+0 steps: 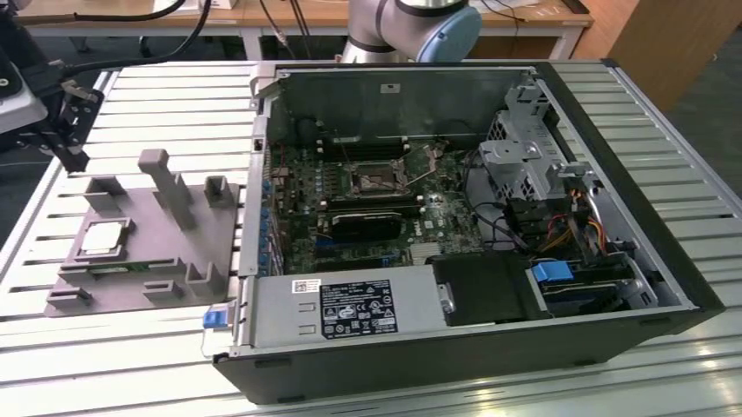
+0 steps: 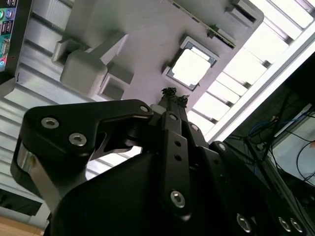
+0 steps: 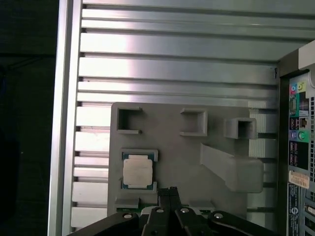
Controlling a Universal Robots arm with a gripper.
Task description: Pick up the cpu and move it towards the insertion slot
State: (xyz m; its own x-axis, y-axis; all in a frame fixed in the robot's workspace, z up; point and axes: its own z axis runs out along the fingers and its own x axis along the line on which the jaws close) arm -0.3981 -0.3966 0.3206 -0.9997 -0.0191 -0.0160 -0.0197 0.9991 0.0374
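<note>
cpu [image 1: 102, 236]: lies flat in a square recess of the grey tray, silvery top up with a pale rim; also seen in both wrist views [image 3: 137, 172] [image 2: 193, 67].
Grey tray [image 1: 174, 248]: sits on the slatted metal table [image 1: 151, 95], just beside the open computer case on the exterior view's left; it has upright posts and several empty square pockets.
Gripper [image 3: 170, 191]: black fingers pressed together, pinching nothing; in both wrist views the tips [image 2: 173, 93] point down at the tray close to the cpu but clear of it. In the exterior view it hangs at the left edge [image 1: 75, 156], above the table.
Insertion slot [image 1: 374, 182]: square socket with a shiny frame and dark centre on the motherboard, inside the case, well apart from the cpu.
Computer case [image 1: 464, 365]: lies on its side, panel off.
Writing: a black label [image 1: 357, 308] and a small white sticker [image 1: 305, 286] sit on the power supply; the print is too small to make out. In the first wrist view, a pale sticker [image 3: 299, 178] sits below coloured sockets [image 3: 298, 113] on the rear panel.
</note>
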